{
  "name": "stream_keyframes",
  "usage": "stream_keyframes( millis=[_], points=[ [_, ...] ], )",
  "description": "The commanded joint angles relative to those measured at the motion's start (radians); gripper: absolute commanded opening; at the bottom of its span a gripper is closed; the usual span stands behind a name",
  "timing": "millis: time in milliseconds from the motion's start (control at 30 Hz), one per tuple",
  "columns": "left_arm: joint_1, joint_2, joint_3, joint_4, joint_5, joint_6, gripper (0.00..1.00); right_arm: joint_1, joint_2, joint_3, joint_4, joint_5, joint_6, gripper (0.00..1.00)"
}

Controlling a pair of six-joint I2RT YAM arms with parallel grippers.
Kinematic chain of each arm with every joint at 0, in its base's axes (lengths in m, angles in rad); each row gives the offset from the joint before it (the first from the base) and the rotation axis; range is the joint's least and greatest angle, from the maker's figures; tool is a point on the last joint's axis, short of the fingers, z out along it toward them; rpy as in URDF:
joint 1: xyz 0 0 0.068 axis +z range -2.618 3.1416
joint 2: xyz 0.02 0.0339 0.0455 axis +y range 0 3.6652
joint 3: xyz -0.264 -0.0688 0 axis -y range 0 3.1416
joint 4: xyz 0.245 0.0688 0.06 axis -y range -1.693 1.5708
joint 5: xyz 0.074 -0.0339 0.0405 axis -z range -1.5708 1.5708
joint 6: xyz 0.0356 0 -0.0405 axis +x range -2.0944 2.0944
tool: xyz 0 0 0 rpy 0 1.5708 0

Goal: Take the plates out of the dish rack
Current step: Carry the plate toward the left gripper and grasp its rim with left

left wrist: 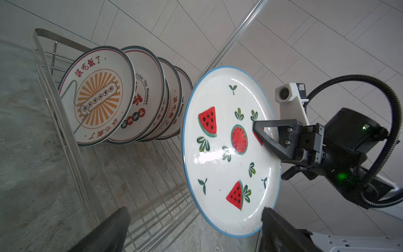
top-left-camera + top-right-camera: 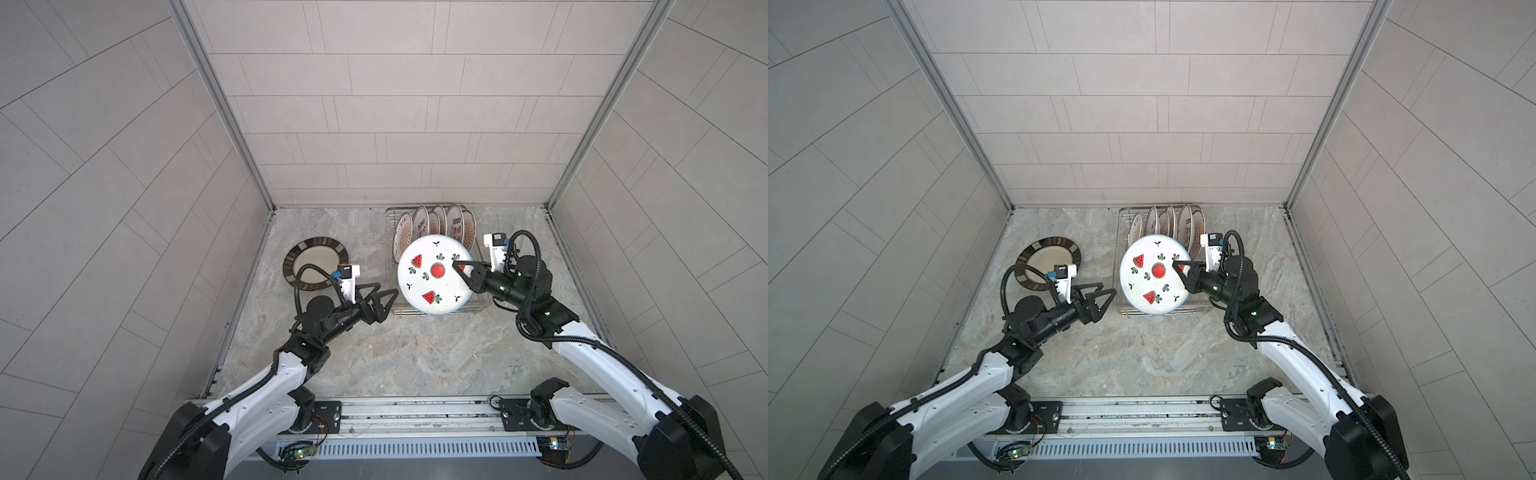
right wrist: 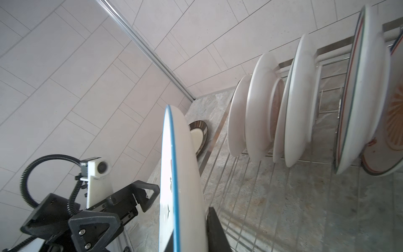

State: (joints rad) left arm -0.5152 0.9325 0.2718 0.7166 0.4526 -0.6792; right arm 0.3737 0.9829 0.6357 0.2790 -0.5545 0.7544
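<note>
The dish rack (image 1: 148, 174) spreads beneath and beyond the right gripper (image 2: 456, 265), whose fingers pinch the blue-rimmed watermelon plate (image 2: 432, 286) by its edge, 1 finger lying across its face, holding it tilted above the rack. Past those fingers, the other plates (image 3: 298, 98) stand in a row in the rack. The front sunburst plate (image 1: 98, 96) reads 該吃飯了, and the next plate (image 1: 148, 87) reads "Enjoy The Moment!". The left gripper (image 2: 388, 288) has its 2 fingers spread wide and empty, just beside the held plate's rim. Behind them a brown-rimmed plate (image 2: 311, 257) lies flat on the table (image 2: 415, 357).

Right claw (image 2: 457, 268) grips the watermelon plate (image 2: 424, 286) above the dish rack (image 2: 405, 312).
</note>
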Motion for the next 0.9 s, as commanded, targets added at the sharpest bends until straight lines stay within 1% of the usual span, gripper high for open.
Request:
stream_keyframes(
  millis=[0, 100, 167, 233, 267, 367, 433, 600, 667, 733, 800, 867],
  points=[
    [-0.018, 0.025, 0.030, 0.150, 0.017, -0.062, 1.00, -0.002, -0.057, 0.002, 0.293, -0.088, 0.109, 0.00],
    [-0.033, 0.053, 0.047, 0.201, 0.004, -0.092, 0.97, 0.020, -0.066, -0.011, 0.327, -0.095, 0.110, 0.00],
    [-0.044, 0.068, 0.047, 0.229, -0.003, -0.108, 0.91, 0.040, -0.059, -0.011, 0.328, -0.097, 0.096, 0.00],
    [-0.059, 0.080, 0.049, 0.254, 0.003, -0.123, 0.83, 0.053, -0.045, -0.009, 0.327, -0.105, 0.088, 0.00],
    [-0.065, 0.082, 0.051, 0.257, 0.003, -0.130, 0.75, 0.060, -0.036, -0.005, 0.327, -0.111, 0.084, 0.00],
    [-0.082, 0.086, 0.063, 0.249, 0.007, -0.138, 0.59, 0.077, -0.011, 0.009, 0.326, -0.120, 0.074, 0.00],
    [-0.091, 0.086, 0.069, 0.244, 0.012, -0.147, 0.52, 0.080, 0.004, 0.020, 0.309, -0.121, 0.062, 0.00],
    [-0.102, 0.084, 0.075, 0.229, 0.013, -0.158, 0.38, 0.087, 0.028, 0.027, 0.307, -0.120, 0.051, 0.00],
    [-0.104, 0.089, 0.081, 0.216, 0.016, -0.169, 0.28, 0.091, 0.038, 0.031, 0.305, -0.123, 0.048, 0.00],
    [-0.104, 0.099, 0.085, 0.216, 0.026, -0.180, 0.22, 0.093, 0.044, 0.034, 0.306, -0.121, 0.041, 0.00],
    [-0.105, 0.110, 0.091, 0.218, 0.041, -0.196, 0.17, 0.098, 0.050, 0.036, 0.298, -0.111, 0.031, 0.00],
    [-0.104, 0.124, 0.095, 0.232, 0.057, -0.215, 0.14, 0.100, 0.059, 0.045, 0.281, -0.107, 0.019, 0.00]
  ],
)
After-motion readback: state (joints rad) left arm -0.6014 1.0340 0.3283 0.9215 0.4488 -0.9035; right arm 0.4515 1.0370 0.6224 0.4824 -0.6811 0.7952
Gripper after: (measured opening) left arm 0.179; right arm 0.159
